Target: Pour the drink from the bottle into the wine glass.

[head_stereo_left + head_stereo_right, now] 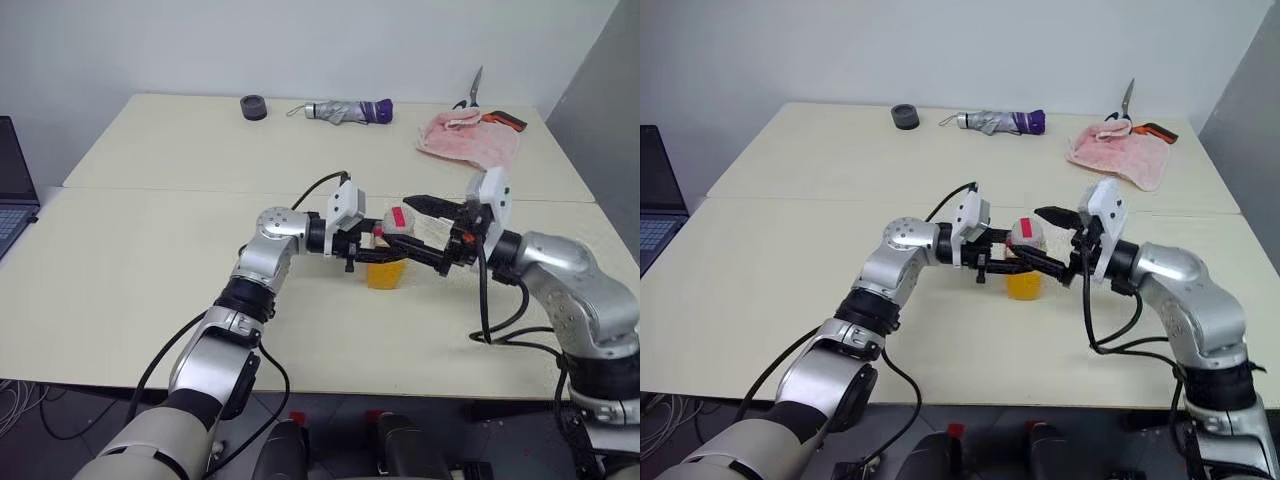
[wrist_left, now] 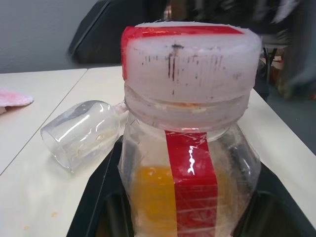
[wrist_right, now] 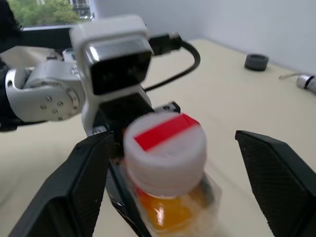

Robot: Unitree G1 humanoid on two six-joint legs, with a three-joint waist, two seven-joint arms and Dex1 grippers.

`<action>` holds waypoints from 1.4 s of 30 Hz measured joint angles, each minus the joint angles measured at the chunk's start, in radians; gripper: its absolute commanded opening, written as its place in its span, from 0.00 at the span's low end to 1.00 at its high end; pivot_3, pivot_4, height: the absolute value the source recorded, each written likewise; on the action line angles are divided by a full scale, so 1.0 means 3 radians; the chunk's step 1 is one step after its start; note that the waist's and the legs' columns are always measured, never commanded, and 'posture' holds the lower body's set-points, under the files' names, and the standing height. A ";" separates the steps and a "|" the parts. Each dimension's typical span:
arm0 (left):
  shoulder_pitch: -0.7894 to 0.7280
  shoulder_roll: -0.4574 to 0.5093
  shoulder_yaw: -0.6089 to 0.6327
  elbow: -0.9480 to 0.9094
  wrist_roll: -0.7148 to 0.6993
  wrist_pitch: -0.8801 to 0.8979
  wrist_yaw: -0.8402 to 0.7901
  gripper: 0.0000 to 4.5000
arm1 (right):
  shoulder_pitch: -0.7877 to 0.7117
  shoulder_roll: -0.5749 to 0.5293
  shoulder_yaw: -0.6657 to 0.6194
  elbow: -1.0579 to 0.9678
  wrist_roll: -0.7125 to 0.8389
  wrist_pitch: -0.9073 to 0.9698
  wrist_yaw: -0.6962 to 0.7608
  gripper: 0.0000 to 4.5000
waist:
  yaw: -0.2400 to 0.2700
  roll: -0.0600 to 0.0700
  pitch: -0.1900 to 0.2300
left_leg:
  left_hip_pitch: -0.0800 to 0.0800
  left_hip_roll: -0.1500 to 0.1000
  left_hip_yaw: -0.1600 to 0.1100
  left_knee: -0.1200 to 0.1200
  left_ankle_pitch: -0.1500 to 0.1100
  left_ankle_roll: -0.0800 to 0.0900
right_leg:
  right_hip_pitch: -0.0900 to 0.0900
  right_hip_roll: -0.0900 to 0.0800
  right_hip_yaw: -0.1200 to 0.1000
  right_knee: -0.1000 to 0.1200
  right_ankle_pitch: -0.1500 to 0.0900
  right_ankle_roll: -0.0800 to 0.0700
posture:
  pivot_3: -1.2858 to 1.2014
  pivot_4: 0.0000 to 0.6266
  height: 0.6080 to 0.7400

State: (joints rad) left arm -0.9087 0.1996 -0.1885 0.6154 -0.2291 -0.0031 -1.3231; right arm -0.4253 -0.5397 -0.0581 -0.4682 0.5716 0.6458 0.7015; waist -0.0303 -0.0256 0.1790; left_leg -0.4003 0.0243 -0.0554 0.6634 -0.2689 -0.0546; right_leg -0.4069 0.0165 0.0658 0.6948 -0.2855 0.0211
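Left hand [image 1: 1012, 262] is clamped on the bottle [image 1: 1024, 262], holding it upright near the middle of the bench [image 1: 790, 260]. Whether the bottle's base touches the bench can't be told. Cap [image 3: 165, 145] on: white with a red strip across the top. The drink [image 1: 385, 273] fills only the lower part of the bottle.

Right hand [image 3: 170, 168] is spread wide, one finger on each side of the cap, neither touching it.

Wine glass [image 2: 81, 132] lies tipped on its side on the bench, just behind the bottle in the left wrist view.

Far edge of the bench: folded umbrella [image 1: 348, 112], pink cloth [image 1: 470, 138], scissors [image 1: 472, 92], dark tape roll [image 1: 254, 107]. A laptop [image 1: 12, 190] sits at the left edge.
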 measured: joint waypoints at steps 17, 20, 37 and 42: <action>-0.0065 -0.0056 -0.0002 0.0124 0.0015 -0.0077 -0.0038 0.41 | 0.0319 0.0257 0.0257 -0.0475 -0.0672 -0.0135 -0.0959 0.90 | -0.0007 0.0000 0.0000 | 0.0003 0.0000 0.0001 0.0002 0.0000 0.0000 | 0.0000 0.0004 0.0002 0.0004 0.0000 0.0000 | 0.52 0.24 1.00; -0.0066 -0.0060 -0.0002 0.0163 0.0023 -0.0081 -0.0050 0.41 | 0.0381 0.0242 0.0256 -0.0476 -0.0681 -0.0176 -0.0954 0.90 | -0.0008 0.0000 0.0000 | 0.0003 0.0000 0.0001 0.0002 0.0000 0.0000 | 0.0000 0.0004 0.0002 0.0004 0.0000 0.0000 | 0.52 0.24 1.00; -0.0109 -0.0053 -0.0002 0.0204 0.0034 -0.0092 -0.0054 0.41 | 0.0458 0.0199 0.0099 -0.0599 -0.0500 -0.0052 -0.0958 0.90 | -0.0008 0.0000 0.0000 | 0.0003 0.0000 0.0001 0.0002 0.0000 0.0000 | 0.0000 0.0004 0.0002 0.0004 0.0000 0.0000 | 0.52 0.24 1.00; -0.0109 -0.0050 -0.0002 0.0212 0.0035 -0.0098 -0.0055 0.41 | 0.0480 0.0149 0.0067 -0.0661 -0.0473 -0.0007 -0.0958 0.90 | -0.0008 0.0000 0.0000 | 0.0003 0.0000 0.0001 0.0002 0.0000 0.0000 | 0.0000 0.0004 0.0002 0.0004 0.0000 0.0000 | 0.52 0.24 1.00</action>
State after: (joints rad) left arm -0.9415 0.1845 -0.1890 0.6790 -0.2186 -0.0327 -1.3397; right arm -0.2812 -0.4949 -0.0380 -0.6666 0.4296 0.6437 0.4140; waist -0.0327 -0.0256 0.1790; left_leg -0.3993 0.0243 -0.0550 0.6640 -0.2688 -0.0547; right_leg -0.4068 0.0178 0.0665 0.6960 -0.2856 0.0213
